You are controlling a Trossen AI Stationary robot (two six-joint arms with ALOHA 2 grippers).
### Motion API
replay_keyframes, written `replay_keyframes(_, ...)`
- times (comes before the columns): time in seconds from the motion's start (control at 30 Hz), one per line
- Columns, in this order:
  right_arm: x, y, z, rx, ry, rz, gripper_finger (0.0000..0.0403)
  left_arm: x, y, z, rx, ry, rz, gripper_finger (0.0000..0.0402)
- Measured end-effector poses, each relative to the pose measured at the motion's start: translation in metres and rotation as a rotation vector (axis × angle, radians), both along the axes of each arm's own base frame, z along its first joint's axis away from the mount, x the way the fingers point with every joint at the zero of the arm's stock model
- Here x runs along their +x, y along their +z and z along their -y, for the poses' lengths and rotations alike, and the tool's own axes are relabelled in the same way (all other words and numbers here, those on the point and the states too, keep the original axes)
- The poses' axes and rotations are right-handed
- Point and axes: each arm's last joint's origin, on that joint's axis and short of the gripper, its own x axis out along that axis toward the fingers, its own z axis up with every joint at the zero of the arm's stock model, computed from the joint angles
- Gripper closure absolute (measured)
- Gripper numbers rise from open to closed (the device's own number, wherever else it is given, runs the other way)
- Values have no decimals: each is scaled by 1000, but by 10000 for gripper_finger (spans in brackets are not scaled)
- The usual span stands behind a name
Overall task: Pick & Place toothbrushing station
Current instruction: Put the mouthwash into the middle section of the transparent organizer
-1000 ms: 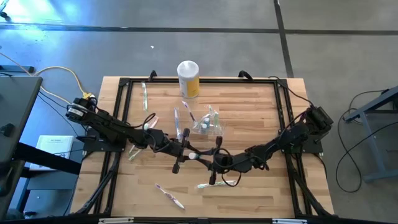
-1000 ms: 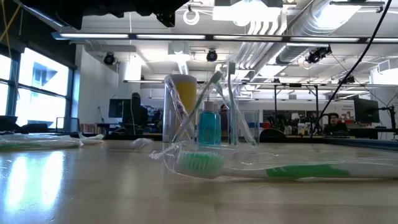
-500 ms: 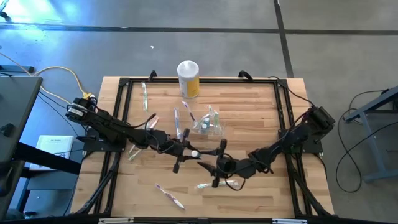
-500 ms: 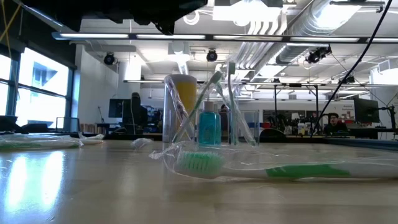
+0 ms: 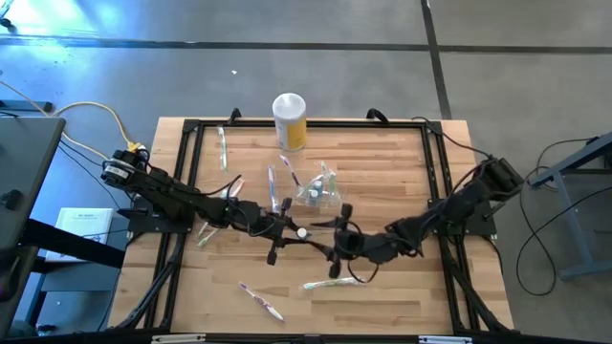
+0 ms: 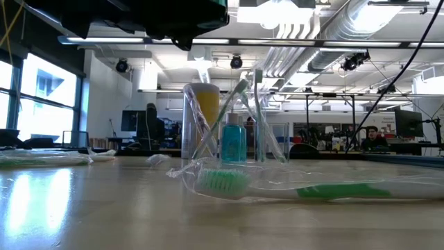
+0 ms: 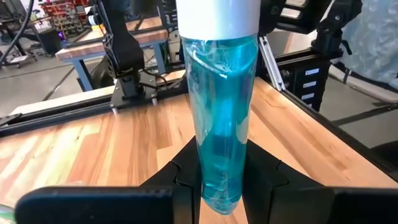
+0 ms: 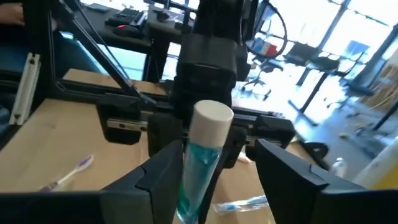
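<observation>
Wooden table [image 5: 382, 167] with black frame rails stands on grey floor [image 5: 516, 67].

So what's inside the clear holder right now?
The clear holder has wrapped toothbrushes leaning in it and a teal tube. Its bottom is hidden behind the green toothbrush.

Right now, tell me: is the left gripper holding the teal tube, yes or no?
Yes. In the left wrist view the teal tube with its white cap stands clamped between the left gripper's dark fingers.
</observation>
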Motion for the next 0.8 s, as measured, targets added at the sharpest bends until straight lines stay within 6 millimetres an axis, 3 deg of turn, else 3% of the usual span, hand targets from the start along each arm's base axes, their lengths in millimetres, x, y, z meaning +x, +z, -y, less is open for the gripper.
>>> replay_keyframes(0.5,19,0,34,181,132,3,212,-1,-5,-1,18,23,-53,336)
replay_keyframes(0.8,22,1,36,250,165,-164,212,-2,-13,-1,37,30,-129,336)
